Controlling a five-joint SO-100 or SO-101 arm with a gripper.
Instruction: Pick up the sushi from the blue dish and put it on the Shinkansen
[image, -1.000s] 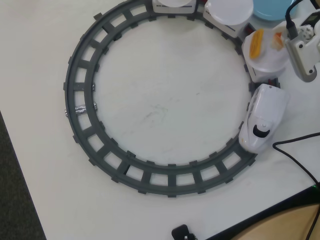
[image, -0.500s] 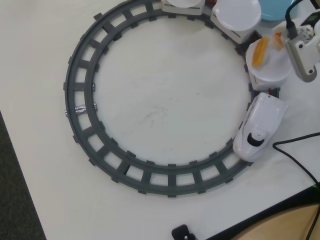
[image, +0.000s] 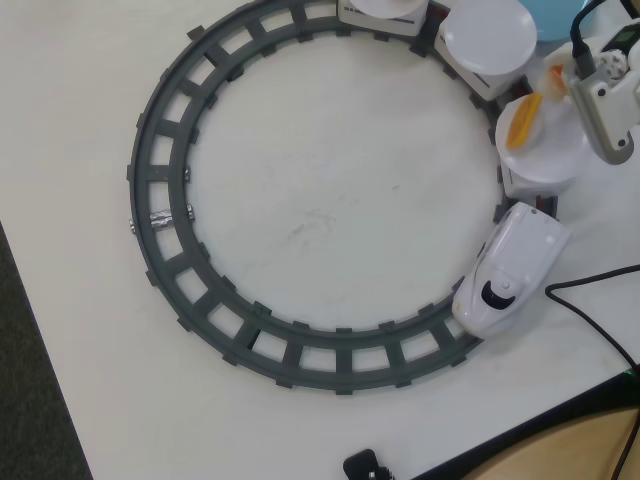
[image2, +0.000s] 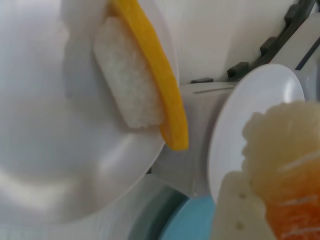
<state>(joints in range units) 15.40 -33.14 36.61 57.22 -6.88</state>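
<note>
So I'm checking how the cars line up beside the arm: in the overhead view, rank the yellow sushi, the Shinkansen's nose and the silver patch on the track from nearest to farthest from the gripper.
1. The yellow sushi, on the plate just left of the gripper.
2. The Shinkansen's nose, lower right on the track.
3. The silver patch, on the far left side of the track.

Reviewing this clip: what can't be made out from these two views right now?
- Gripper: jaw state unclear; the wrist view shows blurred sushi at its tip, and the overhead view has only the arm's body at the right edge.
- Blue dish: cut off by the top edge in the overhead view, and only a sliver shows in the wrist view.
- Shinkansen: its rear cars run off the top edge of the overhead view.
</note>
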